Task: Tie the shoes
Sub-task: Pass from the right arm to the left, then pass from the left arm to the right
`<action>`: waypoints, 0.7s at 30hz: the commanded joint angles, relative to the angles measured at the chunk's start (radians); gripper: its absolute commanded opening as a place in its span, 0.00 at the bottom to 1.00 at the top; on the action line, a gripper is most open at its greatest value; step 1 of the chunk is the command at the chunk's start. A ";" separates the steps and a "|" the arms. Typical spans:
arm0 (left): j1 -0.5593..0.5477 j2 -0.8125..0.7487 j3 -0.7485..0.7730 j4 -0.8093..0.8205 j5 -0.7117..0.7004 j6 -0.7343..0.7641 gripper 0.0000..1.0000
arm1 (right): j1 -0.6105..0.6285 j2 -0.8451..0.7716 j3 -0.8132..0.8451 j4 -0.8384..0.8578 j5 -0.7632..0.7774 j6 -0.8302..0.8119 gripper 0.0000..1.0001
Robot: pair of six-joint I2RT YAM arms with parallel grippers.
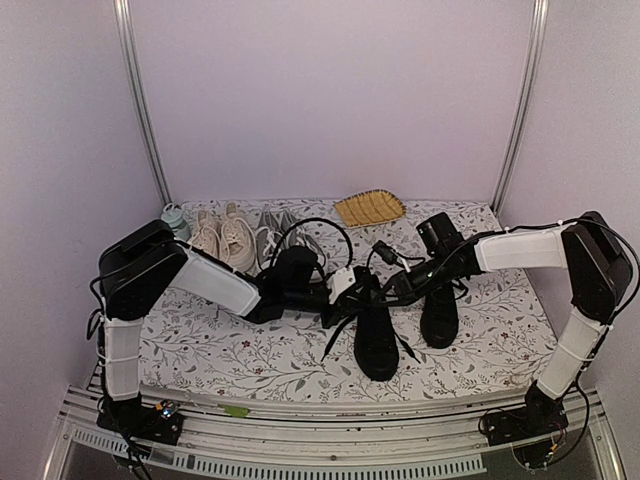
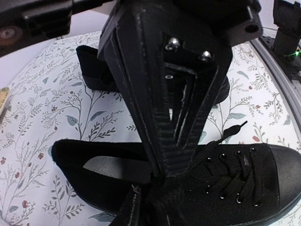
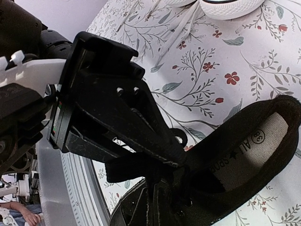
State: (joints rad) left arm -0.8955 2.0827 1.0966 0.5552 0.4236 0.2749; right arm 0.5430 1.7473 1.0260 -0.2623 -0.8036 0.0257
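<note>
While the left gripper point(image 2: 165, 172) and the right gripper point(image 3: 171, 157) are meeting over one black shoe point(image 1: 375, 345), the other black shoe point(image 1: 438, 315) is lying just to its right, a bit farther back, on the flowery cloth point(image 1: 200, 340).
The left gripper is opening its two fingers slightly, with the tips pointing down at the top of the shoe beside the laces point(image 2: 230, 176). I cannot tell if anything is caught between them. The right gripper is pinching a flat black lace point(image 3: 124, 169) tight, just above the shoe's opening. Both black shoes are pointing their toes to the near side. A beige pair point(image 1: 225, 240) is sitting at the far left, well apart, and a yellow woven thing point(image 1: 369, 208) is lying at the far edge.
</note>
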 commanded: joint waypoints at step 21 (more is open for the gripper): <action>-0.006 0.035 0.035 0.007 -0.012 -0.013 0.00 | -0.023 -0.115 0.040 -0.084 -0.032 -0.078 0.33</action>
State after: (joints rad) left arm -0.8974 2.1212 1.1400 0.5415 0.4065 0.2642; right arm 0.5461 1.7004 1.0275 -0.3309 -0.8391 -0.0189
